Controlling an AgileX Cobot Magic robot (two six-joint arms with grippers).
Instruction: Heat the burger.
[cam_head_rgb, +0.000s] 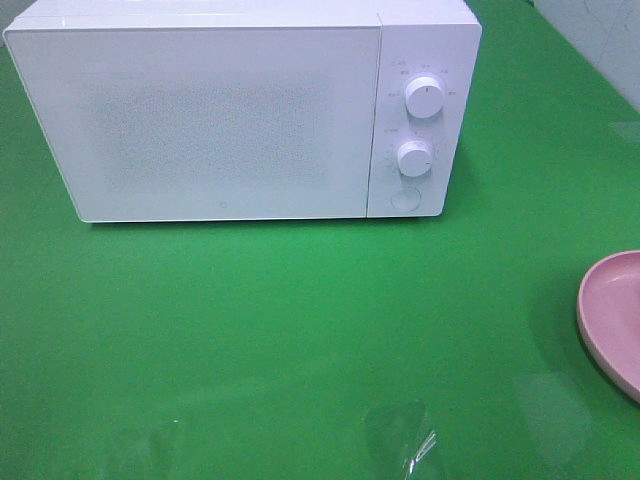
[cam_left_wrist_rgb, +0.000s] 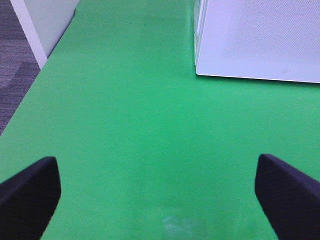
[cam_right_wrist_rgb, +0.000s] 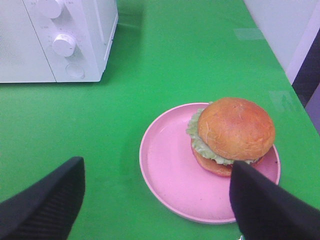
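The burger, with a brown domed bun, green lettuce and a patty, sits on the far side of a round pink plate in the right wrist view. My right gripper hovers open just short of the plate. One of its dark fingers overlaps the plate's near rim beside the burger, and nothing is between the jaws. In the high view only the plate's edge shows at the far right; the burger is out of frame there. My left gripper is open over bare green table. Neither gripper shows in the high view.
A white microwave stands at the back with its door closed and two knobs on its right panel. Its corner lies ahead of the left gripper. The green table's left edge borders grey floor; a white wall lines the right.
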